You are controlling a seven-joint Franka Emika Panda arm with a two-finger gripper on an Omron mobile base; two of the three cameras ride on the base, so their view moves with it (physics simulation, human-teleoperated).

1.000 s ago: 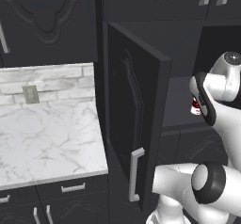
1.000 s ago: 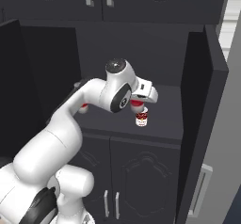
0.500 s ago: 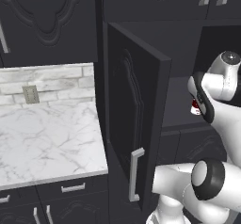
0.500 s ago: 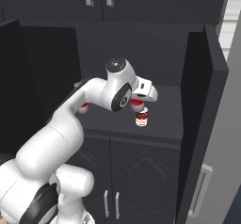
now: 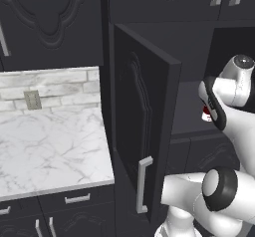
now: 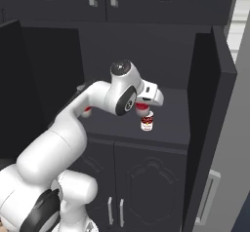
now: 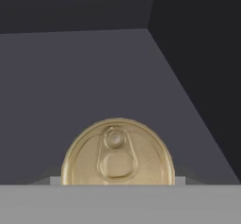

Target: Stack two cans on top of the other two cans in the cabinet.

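- While the cabinet (image 6: 210, 104) door stands open, a can (image 6: 147, 123) sits upright on its shelf, under the gripper (image 6: 144, 110).
- Whether the gripper grips the can, I cannot tell.

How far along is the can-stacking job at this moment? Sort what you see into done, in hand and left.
Done: the cabinet door stands open and the arm reaches over the shelf. In hand: the tool sits right above one can, its gold lid close below the hand camera; a grip can't be confirmed. Left: no finished stack is visible. A red bit behind the arm may be another can.
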